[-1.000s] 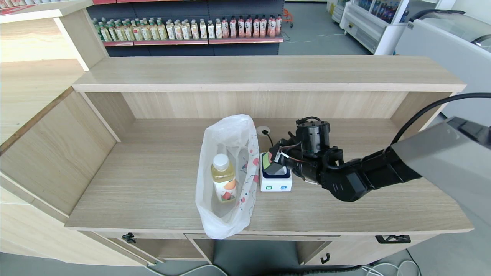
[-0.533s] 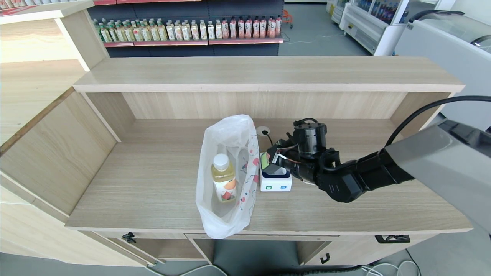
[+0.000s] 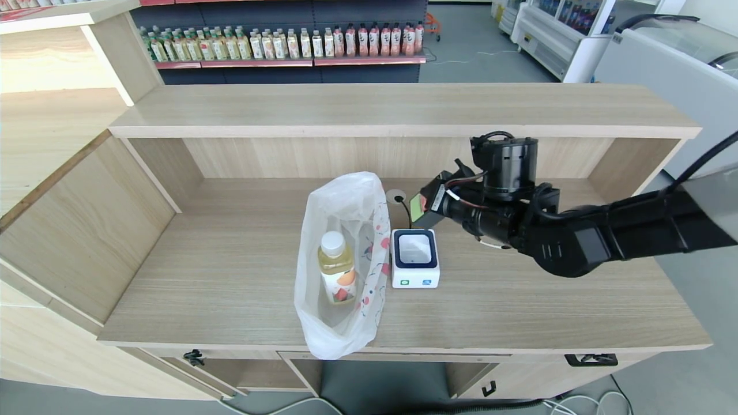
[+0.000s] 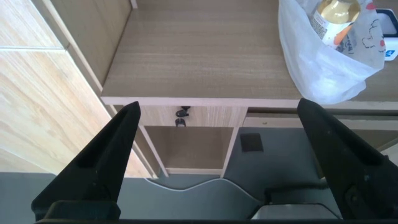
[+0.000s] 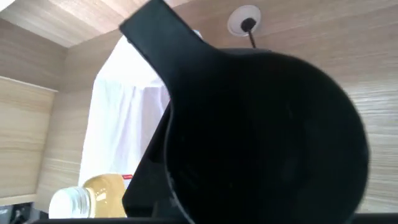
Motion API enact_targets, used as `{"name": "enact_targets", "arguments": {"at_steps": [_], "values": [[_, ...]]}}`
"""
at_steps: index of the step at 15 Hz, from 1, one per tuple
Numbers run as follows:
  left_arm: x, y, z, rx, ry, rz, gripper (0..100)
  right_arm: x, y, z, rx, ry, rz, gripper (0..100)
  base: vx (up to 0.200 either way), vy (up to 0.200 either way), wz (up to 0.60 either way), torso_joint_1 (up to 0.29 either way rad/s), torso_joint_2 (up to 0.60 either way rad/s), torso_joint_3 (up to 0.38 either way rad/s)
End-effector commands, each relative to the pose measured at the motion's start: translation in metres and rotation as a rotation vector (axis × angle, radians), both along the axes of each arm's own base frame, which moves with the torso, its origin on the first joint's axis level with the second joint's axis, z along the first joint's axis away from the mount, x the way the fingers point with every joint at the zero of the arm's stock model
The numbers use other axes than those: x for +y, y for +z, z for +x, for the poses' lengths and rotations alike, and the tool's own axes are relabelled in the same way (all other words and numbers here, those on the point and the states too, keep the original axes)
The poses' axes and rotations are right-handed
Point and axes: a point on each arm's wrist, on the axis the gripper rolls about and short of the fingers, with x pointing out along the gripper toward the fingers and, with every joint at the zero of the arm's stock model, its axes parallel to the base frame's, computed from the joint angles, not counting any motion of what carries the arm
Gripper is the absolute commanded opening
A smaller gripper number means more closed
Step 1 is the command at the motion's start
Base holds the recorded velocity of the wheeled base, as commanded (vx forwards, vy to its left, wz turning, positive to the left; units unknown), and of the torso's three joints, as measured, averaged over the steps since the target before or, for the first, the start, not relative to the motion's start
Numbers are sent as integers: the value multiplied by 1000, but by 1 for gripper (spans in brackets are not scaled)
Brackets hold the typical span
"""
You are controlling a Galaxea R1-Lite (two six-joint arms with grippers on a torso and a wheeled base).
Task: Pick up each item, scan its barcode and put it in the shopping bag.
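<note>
Green-and-red small pack [image 3: 416,204] is clamped in the right hand [image 3: 425,208], whose fingers are closed on it. The pack hangs clear of the worktop [image 3: 230,276], over the spot between the barcode scanner [image 3: 414,265] and the cable grommet [image 3: 395,197], near the white plastic shopping bag [image 3: 346,199]. The bag's mouth is open, and a white-capped drink bottle [image 3: 336,271] lies inside.

The step in hand looks to be the transfer into the bag. From where I stand, the procedure should be:

1. Carry the pack sideways over the bag's rim, high enough to clear the thin film. A snag could drag or collapse the bag.
2. Centre the pack over the free space beside the bottle.
3. Lower it a little, then release.
4. Keep clear of the scanner's cable throughout.

The left hand [image 4: 219,112] is held higher than the worktop's front edge, fingers spread wide, holding nothing.
</note>
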Motion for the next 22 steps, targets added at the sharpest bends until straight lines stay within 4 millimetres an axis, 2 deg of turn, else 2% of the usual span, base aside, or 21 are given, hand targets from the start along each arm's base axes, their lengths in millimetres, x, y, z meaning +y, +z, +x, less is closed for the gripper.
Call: {"name": "enact_targets", "arguments": {"at_steps": [1, 3, 5, 12, 14, 16, 19, 22], "values": [[0, 0, 0, 0, 0, 0, 100, -22, 24, -36, -71, -37, -132, 0, 0, 0, 0, 0, 0, 0], [0, 0, 0, 0, 0, 0, 100, -34, 15, -53, -102, -49, -306, 0, 0, 0, 0, 0, 0, 0], [0, 0, 0, 0, 0, -1, 100, -38, 5, -58, -130, -34, -426, 0, 0, 0, 0, 0, 0, 0], [0, 0, 0, 0, 0, -6, 100, -36, 1, -55, -133, -30, -441, 0, 0, 171, 0, -1, -1, 2], [0, 0, 0, 0, 0, -6, 100, -28, 6, -47, -167, -37, -340, 0, 0, 200, 0, 19, 10, -5], [0, 0, 0, 0, 0, -4, 100, -20, 6, -34, -175, -40, -312, 0, 0, 100, 0, 1, 1, 4], [0, 0, 0, 0, 0, -4, 100, -11, 0, -9, -183, -26, -300, 0, 0, 0, 0, 0, 0, 0], [0, 0, 0, 0, 0, -4, 100, 7, -18, 22, -181, 35, -264, 0, 0, 0, 0, 0, 0, 0]]}}
